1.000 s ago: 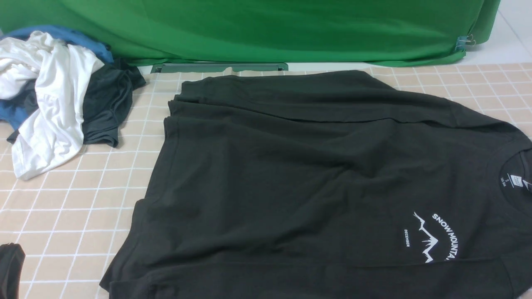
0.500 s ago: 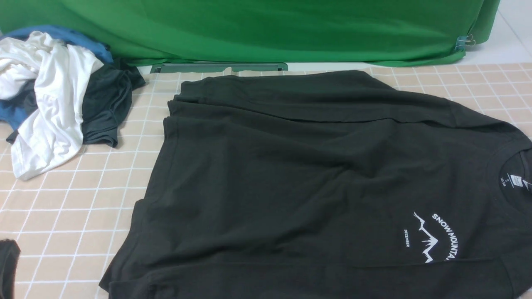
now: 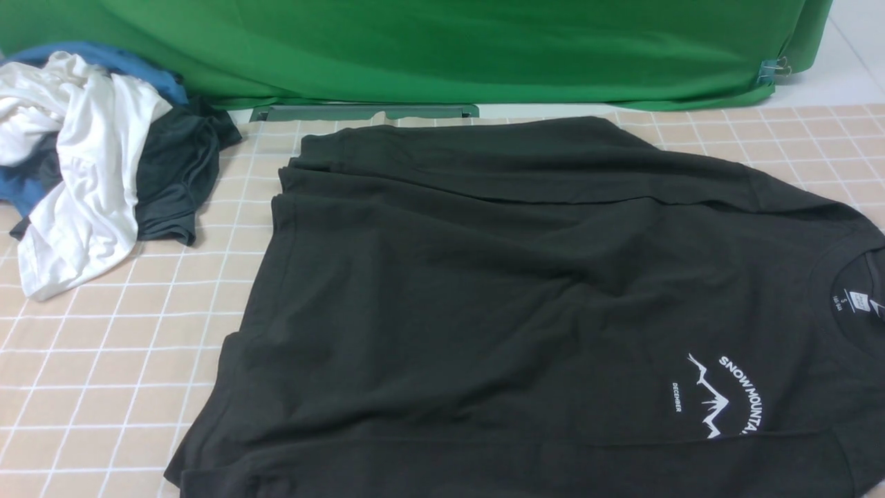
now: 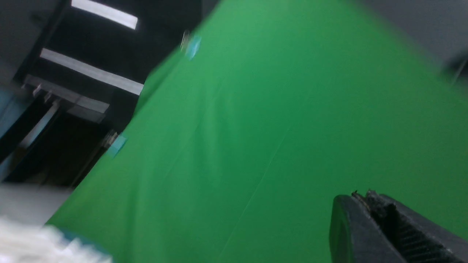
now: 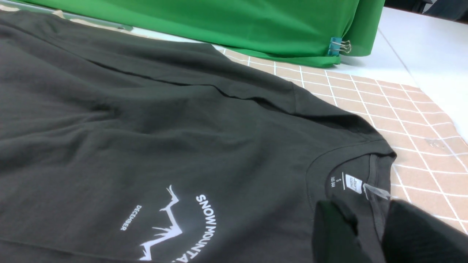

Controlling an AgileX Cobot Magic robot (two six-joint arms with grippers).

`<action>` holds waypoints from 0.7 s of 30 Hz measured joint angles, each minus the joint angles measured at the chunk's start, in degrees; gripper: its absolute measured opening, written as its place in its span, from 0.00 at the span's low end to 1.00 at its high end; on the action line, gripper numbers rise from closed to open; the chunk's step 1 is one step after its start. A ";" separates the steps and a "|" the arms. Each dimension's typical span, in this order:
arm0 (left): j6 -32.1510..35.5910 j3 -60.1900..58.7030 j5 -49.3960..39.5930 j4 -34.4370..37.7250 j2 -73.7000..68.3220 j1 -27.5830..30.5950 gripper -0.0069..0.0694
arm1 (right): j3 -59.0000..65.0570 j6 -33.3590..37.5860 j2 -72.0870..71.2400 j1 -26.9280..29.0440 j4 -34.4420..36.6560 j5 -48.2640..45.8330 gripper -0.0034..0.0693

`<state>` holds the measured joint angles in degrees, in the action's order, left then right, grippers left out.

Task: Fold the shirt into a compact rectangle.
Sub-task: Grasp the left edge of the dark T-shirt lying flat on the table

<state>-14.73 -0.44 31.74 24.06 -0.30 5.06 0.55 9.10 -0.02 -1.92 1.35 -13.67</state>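
Observation:
The black shirt (image 3: 525, 311) lies spread on the checked tablecloth (image 3: 104, 360), collar to the right and hem to the left, its far side folded in over the body. The white mountain print (image 3: 726, 394) and the neck label (image 5: 353, 183) face up. Neither gripper shows in the front view. In the right wrist view my right gripper (image 5: 365, 213) is held well above the table, short of the collar (image 5: 380, 160), its fingers apart with nothing held. In the blurred left wrist view my left gripper (image 4: 360, 195) is shut and empty, pointing at the green backdrop, away from the shirt.
A pile of white, blue and dark grey clothes (image 3: 90, 159) sits at the back left. The green backdrop (image 3: 442, 48) hangs along the far edge, fixed by a binder clip (image 3: 774, 69). Bare white tabletop (image 5: 431, 54) lies beyond the cloth's right edge.
A dark shape at the lower left corner of the front view has slid out of frame. The shirt has not moved.

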 joint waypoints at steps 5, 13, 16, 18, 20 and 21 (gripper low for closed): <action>-8.93 11.39 -4.98 -7.30 -4.67 0.00 0.12 | 0.00 -7.06 0.00 0.00 4.82 6.38 0.39; -1.05 45.05 -59.82 -18.95 -32.45 0.00 0.12 | 0.00 -21.17 0.00 0.10 6.95 19.70 0.39; 10.15 51.00 -76.71 -13.98 -43.82 0.00 0.12 | 0.00 -21.40 0.00 0.10 7.13 20.71 0.39; 14.73 51.21 -82.65 -10.23 -49.10 0.00 0.12 | 0.00 -21.61 0.00 0.10 7.13 21.97 0.39; 19.03 49.47 -86.28 -6.57 -53.48 0.00 0.12 | 0.00 -22.38 0.00 0.10 7.13 24.81 0.38; 20.02 47.98 -87.05 -5.25 -54.31 -0.09 0.12 | -0.26 -22.66 0.00 0.10 7.13 25.00 0.36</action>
<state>5.30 47.54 -55.31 18.82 -54.61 4.97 0.29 -13.56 -0.02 -1.83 8.48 11.32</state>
